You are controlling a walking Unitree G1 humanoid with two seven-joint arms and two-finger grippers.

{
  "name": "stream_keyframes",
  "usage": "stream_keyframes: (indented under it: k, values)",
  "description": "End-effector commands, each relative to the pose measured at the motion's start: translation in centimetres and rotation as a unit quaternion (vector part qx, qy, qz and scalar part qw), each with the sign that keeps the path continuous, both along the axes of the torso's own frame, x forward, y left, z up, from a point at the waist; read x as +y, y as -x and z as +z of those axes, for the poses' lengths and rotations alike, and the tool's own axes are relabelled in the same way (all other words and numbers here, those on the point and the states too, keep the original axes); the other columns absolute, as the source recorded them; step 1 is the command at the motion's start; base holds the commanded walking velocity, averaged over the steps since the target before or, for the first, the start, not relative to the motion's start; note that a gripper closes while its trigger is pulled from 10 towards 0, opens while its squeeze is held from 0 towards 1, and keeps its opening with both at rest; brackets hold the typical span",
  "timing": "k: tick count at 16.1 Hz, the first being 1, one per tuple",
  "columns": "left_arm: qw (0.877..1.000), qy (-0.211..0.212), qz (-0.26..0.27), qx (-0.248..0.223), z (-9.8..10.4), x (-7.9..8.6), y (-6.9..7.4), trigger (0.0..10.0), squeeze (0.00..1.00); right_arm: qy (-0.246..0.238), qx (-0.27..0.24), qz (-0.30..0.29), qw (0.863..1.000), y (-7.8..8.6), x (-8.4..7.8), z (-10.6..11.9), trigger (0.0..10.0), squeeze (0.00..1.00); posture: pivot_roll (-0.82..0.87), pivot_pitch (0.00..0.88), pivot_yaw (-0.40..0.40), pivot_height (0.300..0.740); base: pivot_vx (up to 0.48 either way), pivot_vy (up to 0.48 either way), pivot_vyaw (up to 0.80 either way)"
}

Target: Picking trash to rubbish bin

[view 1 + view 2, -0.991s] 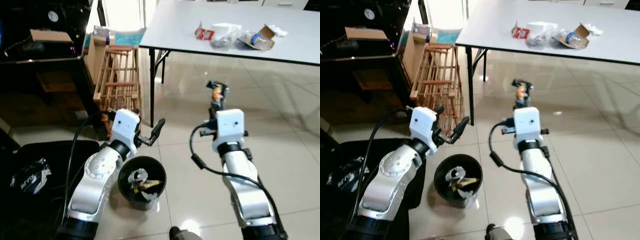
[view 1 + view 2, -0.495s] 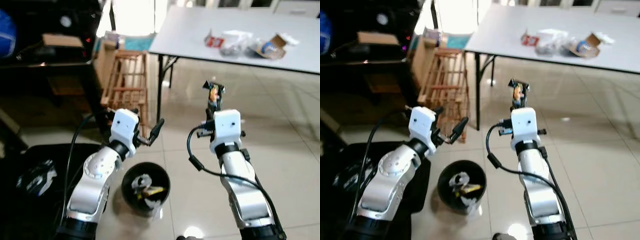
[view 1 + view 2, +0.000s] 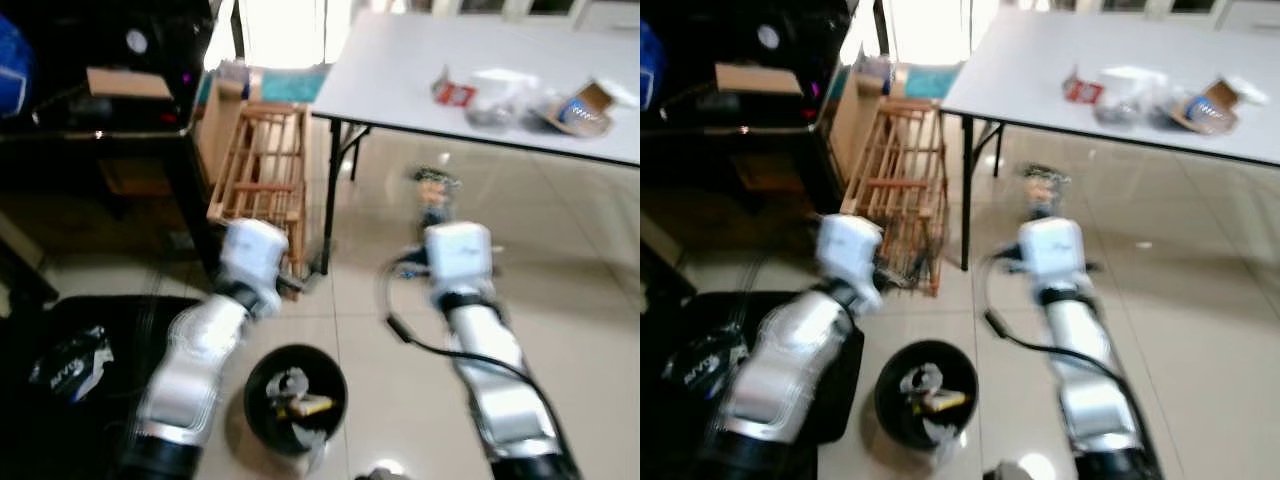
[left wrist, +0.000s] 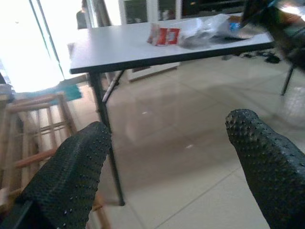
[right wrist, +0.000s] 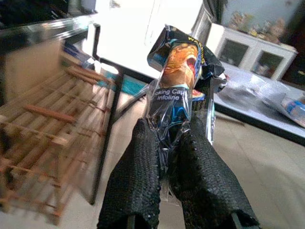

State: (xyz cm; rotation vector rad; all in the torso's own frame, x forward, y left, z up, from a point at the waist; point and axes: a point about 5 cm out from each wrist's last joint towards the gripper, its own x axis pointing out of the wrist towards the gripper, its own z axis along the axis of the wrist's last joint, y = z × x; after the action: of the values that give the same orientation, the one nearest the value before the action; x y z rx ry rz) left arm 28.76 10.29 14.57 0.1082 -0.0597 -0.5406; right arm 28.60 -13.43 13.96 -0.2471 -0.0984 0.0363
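Your head view swung and blurred; bin (image 3: 296,400) slid lower. Right gripper (image 5: 167,157) jaws stayed clamped on snack wrapper (image 5: 181,90), left gripper (image 4: 167,157) jaws apart, drop pending.

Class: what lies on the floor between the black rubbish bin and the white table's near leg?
Bare glossy tile, in the left eye view: nothing lies between the rubbish bin and the table leg. The wooden rack stands beside that stretch.
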Motion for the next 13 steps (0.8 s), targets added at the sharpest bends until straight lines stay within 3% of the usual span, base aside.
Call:
stream_keyframes:
  k: [1,5,10,11,13]
  values:
    - [1.0,-0.013,0.015,0.002,-0.3,1.1,0.1,10.0,0.0,-0.004,-0.003,0.017,1.0,0.0,1.1,0.3,10.0,0.0,0.03,0.107,0.01,0.74,0.0,0.0,0.0]
    - [1.0,-0.021,0.014,0.013,-0.9,1.1,0.1,10.0,0.0,-0.003,0.001,0.021,1.0,0.0,1.2,0.1,10.0,0.0,0.03,0.109,0.01,0.74,0.0,0.0,0.0]
    - [0.996,-0.058,0.022,0.066,-4.3,2.1,1.1,10.0,0.0,-0.004,0.012,0.04,0.999,0.0,2.1,-0.4,10.0,0.0,0.04,0.127,0.013,0.74,0.0,0.0,0.0]
    - [0.992,-0.071,0.027,0.098,-6.0,2.9,1.8,10.0,0.0,-0.011,0.025,0.041,0.999,-0.1,2.3,-1.0,10.0,0.0,0.05,0.142,0.017,0.74,0.0,0.0,0.0]
    - [0.99,-0.077,0.023,0.117,-6.9,3.3,2.4,10.0,0.0,-0.013,0.037,0.043,0.998,-0.1,2.4,-1.4,10.0,0.0,0.06,0.154,0.022,0.74,0.0,0.0,0.0]
